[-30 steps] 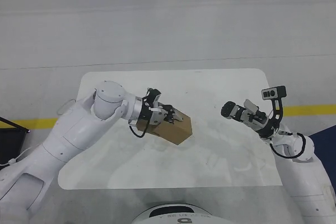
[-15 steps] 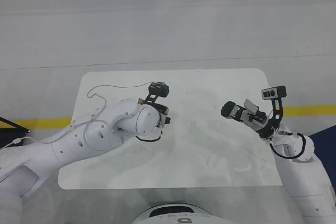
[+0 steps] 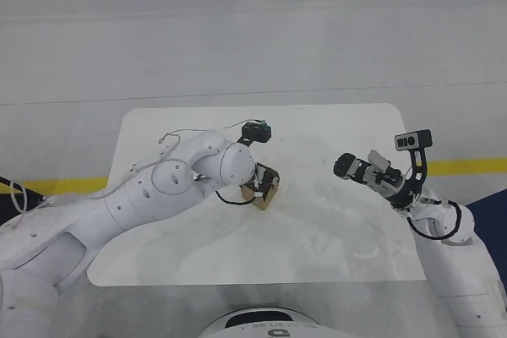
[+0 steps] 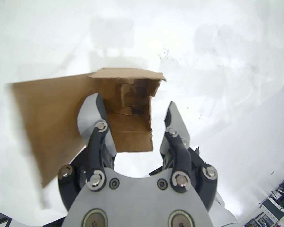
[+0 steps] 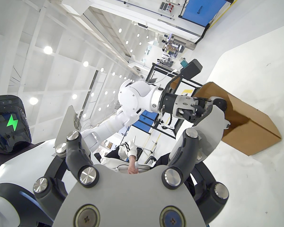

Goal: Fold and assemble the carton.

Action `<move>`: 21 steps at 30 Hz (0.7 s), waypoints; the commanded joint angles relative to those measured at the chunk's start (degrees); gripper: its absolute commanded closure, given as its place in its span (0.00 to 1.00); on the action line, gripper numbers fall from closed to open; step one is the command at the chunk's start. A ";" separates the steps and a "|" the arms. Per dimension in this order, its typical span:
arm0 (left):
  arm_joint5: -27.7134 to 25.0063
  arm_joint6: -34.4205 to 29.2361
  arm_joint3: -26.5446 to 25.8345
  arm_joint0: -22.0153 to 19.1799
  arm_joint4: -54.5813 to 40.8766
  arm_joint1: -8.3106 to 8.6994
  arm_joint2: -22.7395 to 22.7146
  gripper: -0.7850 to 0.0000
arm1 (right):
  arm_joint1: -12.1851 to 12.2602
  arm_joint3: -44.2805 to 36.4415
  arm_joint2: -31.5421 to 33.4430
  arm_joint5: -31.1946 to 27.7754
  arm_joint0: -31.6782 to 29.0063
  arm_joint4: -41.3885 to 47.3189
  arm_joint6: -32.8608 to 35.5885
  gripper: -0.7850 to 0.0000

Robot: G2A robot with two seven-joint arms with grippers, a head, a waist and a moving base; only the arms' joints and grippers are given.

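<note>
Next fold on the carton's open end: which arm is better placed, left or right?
Left, probably. The left pincer is open right at the carton's open end, with a side wall between its jaws. The right pincer hangs open, well apart from the carton.

**Left arm** (image 3: 152, 182): smooth white shells with rounded joints, thin pale cables looped along the outside, and a black camera (image 3: 255, 131) on a bracket beside the wrist.

**Left hand** (image 4: 134, 100): pale grey palm plate set with silver screws and circlips, black link bars, and two white fingers (image 4: 90, 114) with dark inner pads.

**Right arm** (image 3: 444, 224) and **right hand** (image 5: 144, 112): same build, with a black cable looped behind the wrist.

**Head** (image 5: 7, 124): black panel with a green lightning mark.
</note>
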 commanded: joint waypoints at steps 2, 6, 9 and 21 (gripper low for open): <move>1.48 1.91 -3.99 -0.03 -1.84 1.24 -5.58 0.00 | 0.00 0.00 0.00 0.00 0.00 0.00 0.00 0.00; 4.60 1.39 -11.41 2.96 -0.11 4.95 -13.02 0.00 | 0.00 0.00 0.00 0.00 0.00 0.00 0.00 0.00; 6.27 -0.14 -17.90 9.06 1.74 8.64 -19.19 0.00 | 0.00 0.00 0.00 0.00 0.00 0.00 0.00 0.00; -2.06 1.41 -27.03 45.52 8.67 19.23 -32.58 0.00 | -1.03 4.57 -8.86 1.44 6.57 -17.13 -8.37 0.00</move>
